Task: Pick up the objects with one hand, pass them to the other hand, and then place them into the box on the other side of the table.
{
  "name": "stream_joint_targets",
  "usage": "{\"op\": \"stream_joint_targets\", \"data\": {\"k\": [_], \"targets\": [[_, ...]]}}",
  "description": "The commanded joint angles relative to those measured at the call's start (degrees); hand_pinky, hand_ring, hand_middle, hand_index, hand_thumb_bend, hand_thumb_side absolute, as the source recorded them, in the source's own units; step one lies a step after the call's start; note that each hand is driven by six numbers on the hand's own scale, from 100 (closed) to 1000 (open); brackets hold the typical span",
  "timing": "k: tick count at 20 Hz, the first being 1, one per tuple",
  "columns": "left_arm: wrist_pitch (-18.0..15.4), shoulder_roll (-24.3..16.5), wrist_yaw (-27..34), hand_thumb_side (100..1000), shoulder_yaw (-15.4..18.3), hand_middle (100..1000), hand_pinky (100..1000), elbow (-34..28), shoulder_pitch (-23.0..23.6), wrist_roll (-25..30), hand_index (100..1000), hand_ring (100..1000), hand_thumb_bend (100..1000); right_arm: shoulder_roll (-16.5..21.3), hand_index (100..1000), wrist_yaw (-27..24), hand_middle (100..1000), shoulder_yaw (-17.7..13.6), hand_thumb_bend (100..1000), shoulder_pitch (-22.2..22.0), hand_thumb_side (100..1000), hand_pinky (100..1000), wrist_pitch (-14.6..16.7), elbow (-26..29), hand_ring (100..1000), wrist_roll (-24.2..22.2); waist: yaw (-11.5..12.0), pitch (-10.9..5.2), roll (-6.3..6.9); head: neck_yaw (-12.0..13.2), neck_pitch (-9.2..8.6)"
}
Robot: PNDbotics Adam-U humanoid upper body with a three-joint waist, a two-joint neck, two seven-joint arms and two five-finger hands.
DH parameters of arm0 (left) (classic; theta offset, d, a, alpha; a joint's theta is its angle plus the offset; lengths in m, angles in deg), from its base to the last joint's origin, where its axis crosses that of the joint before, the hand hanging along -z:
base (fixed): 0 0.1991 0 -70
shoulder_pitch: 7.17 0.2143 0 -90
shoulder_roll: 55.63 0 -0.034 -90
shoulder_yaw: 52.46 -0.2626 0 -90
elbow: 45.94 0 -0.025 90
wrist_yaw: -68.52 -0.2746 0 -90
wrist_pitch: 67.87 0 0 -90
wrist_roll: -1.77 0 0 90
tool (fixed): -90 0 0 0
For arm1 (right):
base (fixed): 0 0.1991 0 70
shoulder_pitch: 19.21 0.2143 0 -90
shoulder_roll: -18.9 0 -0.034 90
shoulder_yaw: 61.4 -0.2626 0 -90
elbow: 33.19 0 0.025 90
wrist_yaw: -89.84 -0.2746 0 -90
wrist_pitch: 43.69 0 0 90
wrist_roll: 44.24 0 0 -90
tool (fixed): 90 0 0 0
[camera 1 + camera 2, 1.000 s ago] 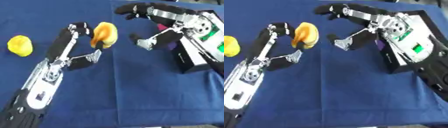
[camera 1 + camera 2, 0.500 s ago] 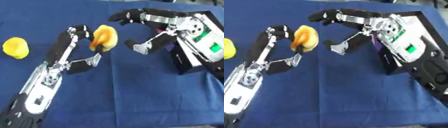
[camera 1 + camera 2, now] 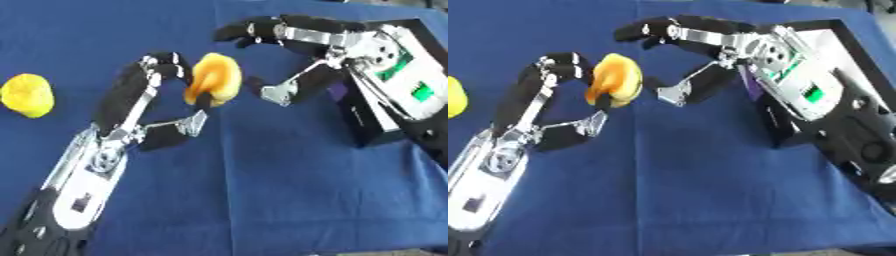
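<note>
Left hand (image 3: 144, 107) pinches the orange object (image 3: 214, 79) at 12 o'clock, with right hand (image 3: 302, 47) spread just beside it at 2 o'clock.

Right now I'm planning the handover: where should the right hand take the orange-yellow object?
On its bare right side, coming from the right. The left hand pinches the orange-yellow object at its left edge, and the open right hand is just to the right of it.

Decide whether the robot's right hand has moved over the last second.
Yes. Judged against the black box, the right hand has reached leftward, closing on the orange-yellow object held by the left hand.
</note>
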Motion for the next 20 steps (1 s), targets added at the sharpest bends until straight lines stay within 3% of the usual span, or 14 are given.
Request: {"op": "stream_joint_targets", "data": {"k": [1,20], "targets": [[-0.12,0.55,-0.32,337,-0.08,519,758,-1.30,-1.28,-0.26,440,573,100,0.81,1000,0.27,949,-0.16,100,0.69,223,946,0.21,-0.03,1000,-0.97,0.04,-0.28,-0.53,-0.12,-0.74],[0.00,1.15,-3.52,313,0.28,520,757,0.27,-1.60,-2.50,442,572,100,0.26,1000,-1.11,951,0.63,100,0.14,241,950,-1.06,0.62,1000,-8.52,0.28,0.00,-1.01,0.13,-0.95]]}}
